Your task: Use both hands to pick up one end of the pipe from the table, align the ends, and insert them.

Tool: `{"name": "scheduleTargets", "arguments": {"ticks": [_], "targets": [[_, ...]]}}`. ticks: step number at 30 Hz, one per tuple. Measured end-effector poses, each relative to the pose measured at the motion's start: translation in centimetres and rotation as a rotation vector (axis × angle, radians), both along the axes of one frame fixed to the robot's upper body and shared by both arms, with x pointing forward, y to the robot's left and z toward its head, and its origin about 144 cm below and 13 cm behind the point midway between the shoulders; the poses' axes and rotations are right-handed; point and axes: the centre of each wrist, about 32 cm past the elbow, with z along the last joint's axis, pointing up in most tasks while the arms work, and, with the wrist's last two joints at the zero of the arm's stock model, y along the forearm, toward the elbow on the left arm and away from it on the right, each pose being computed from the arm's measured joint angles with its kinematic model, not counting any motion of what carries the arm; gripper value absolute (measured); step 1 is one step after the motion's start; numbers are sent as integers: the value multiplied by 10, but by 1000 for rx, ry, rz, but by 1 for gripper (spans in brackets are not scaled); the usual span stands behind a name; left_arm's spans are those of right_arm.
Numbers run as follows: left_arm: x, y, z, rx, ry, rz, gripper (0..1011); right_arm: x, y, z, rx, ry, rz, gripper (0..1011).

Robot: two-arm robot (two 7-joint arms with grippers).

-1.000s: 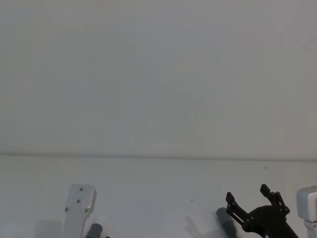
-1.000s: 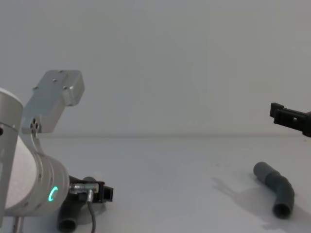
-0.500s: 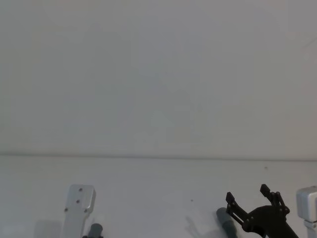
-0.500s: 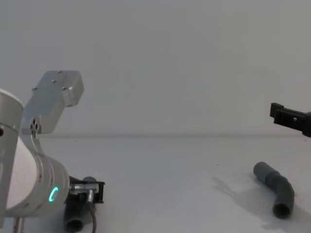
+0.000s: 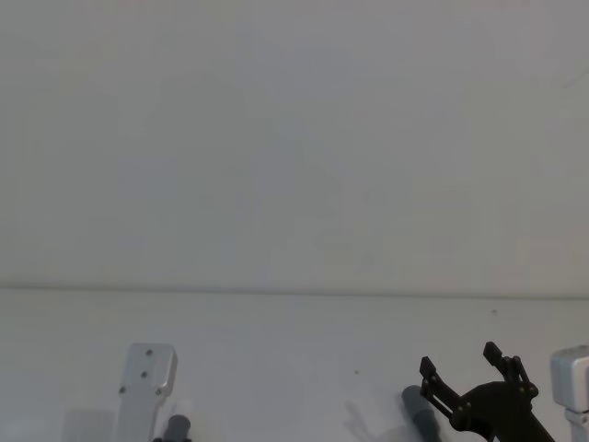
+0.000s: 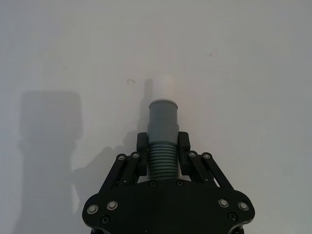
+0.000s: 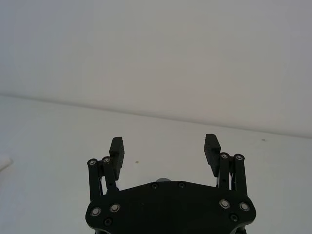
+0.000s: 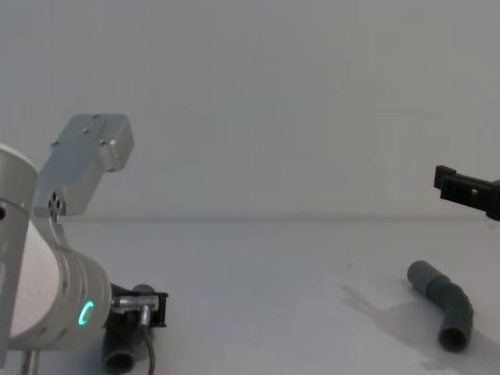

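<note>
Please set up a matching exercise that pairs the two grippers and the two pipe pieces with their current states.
Things:
1. left gripper
2. right gripper
3. white-tipped pipe piece
4. bent grey pipe piece

States:
A. lies free on the table
B. open, holding nothing
C. held by its ribbed middle
D. shut on a pipe piece

Pairs: 1-D, 2-B, 3-C, 4-A.

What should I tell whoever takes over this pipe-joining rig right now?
Left gripper: shut on the white-tipped pipe piece, around its ribbed middle, low over the table.
Right gripper: open and empty, above the grey pipe piece lying on the table.
Done: one piece grasped.
Left to do: grasp the second piece, align the ends, insert.
</note>
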Motion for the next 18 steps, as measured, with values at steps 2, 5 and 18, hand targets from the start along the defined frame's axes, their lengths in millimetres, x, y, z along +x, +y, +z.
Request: {"name": "scheduleTargets", "arguments": {"ticks": [2,5,18], "targets": [[0,0,0,0,0,0,327,0,0,0,0,0,0,1001],[0,0,0,0,0,0,327,0,0,0,0,0,0,1001],[0,0,0,-1,0,0,327,0,0,0,0,0,0,1001]]}}
